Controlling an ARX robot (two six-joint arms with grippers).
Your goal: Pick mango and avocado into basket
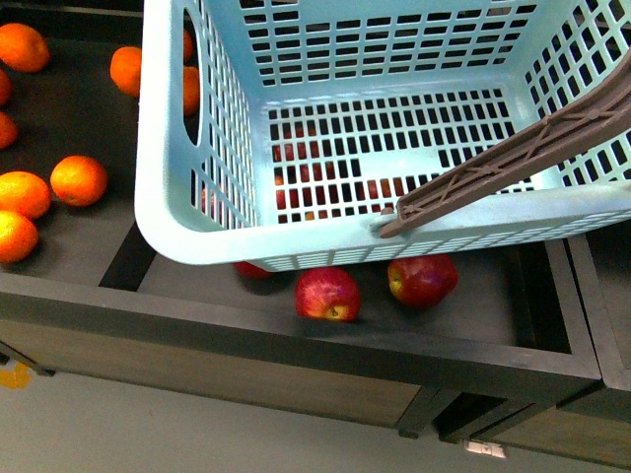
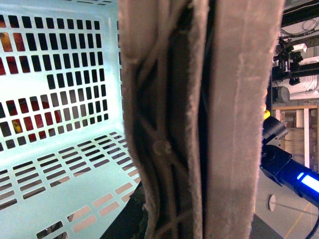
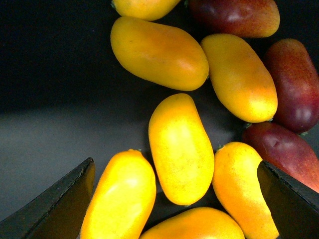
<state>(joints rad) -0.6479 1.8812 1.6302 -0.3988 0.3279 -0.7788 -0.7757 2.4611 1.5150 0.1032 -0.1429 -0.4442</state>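
Right wrist view: the right gripper (image 3: 174, 167), jaws open, hangs over the mango (image 3: 180, 149), wedged between neighbouring fruit (image 3: 239, 79) on a dark shelf (image 3: 60, 99) (no edge visible); best straddle its narrow waist. The basket (image 1: 197, 227) hangs above the apples (image 1: 326, 294); left gripper's state unclear.

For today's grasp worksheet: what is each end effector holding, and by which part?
The left end effector apparently holds the basket by its brown handle. The right end effector holds nothing, open above the mangoes.
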